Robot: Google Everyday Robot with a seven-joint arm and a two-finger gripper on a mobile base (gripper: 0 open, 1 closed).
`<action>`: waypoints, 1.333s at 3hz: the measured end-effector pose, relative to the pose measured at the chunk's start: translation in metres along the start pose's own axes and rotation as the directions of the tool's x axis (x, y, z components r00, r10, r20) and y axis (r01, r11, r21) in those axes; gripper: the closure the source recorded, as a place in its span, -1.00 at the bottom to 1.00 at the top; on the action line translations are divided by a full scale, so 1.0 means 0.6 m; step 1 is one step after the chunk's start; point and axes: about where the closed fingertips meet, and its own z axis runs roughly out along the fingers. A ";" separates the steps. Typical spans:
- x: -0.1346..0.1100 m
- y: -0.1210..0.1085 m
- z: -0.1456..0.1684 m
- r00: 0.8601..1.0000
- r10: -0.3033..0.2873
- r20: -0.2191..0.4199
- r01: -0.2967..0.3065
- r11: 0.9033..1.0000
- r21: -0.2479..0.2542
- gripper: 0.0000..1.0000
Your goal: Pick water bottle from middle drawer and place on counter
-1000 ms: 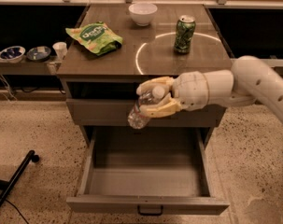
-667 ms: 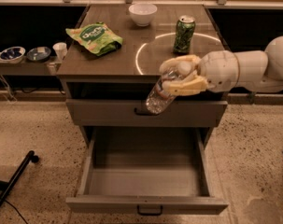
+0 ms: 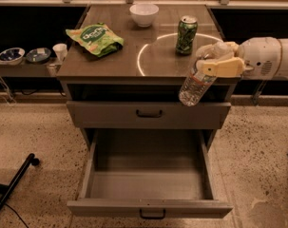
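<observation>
so, the tool is seen at the right, about level with the front right corner of the worktop. it's clamped around the water bottle up near the cap end. the bottle is held in the air and only the tool is touching it.

the long axis is tilted, not upright. the cap end is pointed up and to the right into the tool, and the base is pointed down and to the left. the base is seen hanging in front of the worktop's front edge, over the right end of the upper drawer face.

the middle drawer is pulled well out toward the camera, so its side walls and floor are shown. the bottle's base is held well above it, toward its right side.

as for room on the worktop, a green can is stood at the right, on the far rim of the glare ring, near the tool but apart from it. a white bowl is set at the back middle and a green snack bag is laid at the left. a bare stretch is left between bag and can, running to the front edge.
</observation>
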 end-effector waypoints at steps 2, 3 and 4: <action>-0.027 -0.032 0.013 0.998 -0.022 -0.062 0.024 1.000 0.019 1.00; -0.079 -0.101 0.006 0.985 -0.040 -0.166 0.059 0.992 0.115 1.00; -0.115 -0.177 -0.028 0.980 -0.005 -0.198 0.052 0.971 0.233 1.00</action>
